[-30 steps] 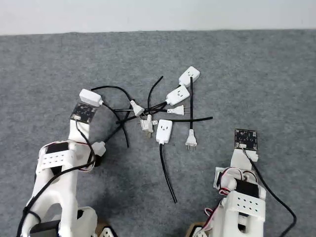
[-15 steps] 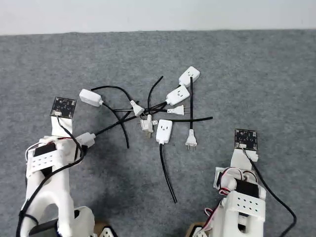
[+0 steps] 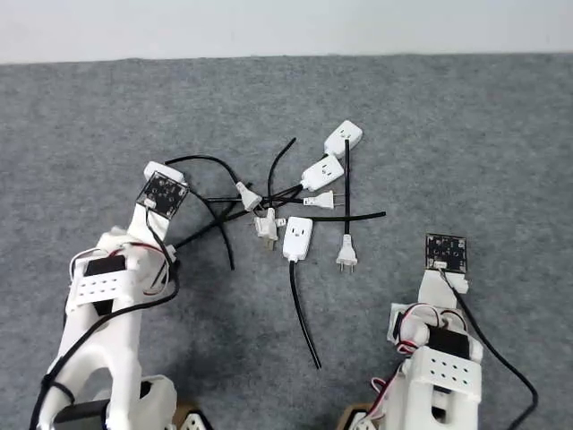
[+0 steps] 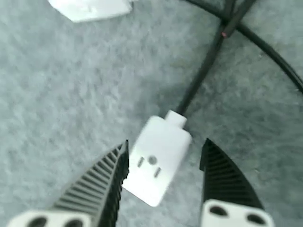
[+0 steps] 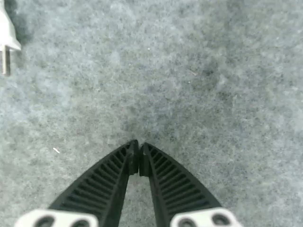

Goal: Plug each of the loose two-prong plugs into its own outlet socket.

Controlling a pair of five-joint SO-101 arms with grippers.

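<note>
I am counting five outlet sockets and five two-prong plugs on the grey mat point(image 3: 483, 125), all unmated, with black cables point(image 3: 303, 313) crossing among them.

1. Left arm point(image 3: 103, 291): it is standing at the left of the mat, its wrist over the leftmost socket point(image 4: 158, 158). The left gripper point(image 4: 165, 143) is hanging released, fingers spread. This socket is lying face up on the mat between the two fingers, and neither finger is clamping it. Its cable is running away from the gripper into the crossing.

2. Middle group, left to right:
- first plug point(image 3: 248, 195), lying where several cables are crossing;
- second plug point(image 3: 266, 227), just beside the lower socket point(image 3: 297, 238);
- third plug point(image 3: 320, 200), lying between the lower socket and the middle socket point(image 3: 321, 171);
- upper socket point(image 3: 344, 137), sitting farthest from the arms;
- fourth plug point(image 3: 346, 256), lying with its prongs pointing toward the arms, near the lower socket.

3. Right arm point(image 3: 439, 358): it is standing at the right, well apart from the group. The right gripper point(image 5: 138, 144) is sitting clenched, fingertips meeting on nothing, just above bare mat. One plug point(image 5: 7, 33) is lying well apart from those fingertips; it is the fourth plug.
</note>
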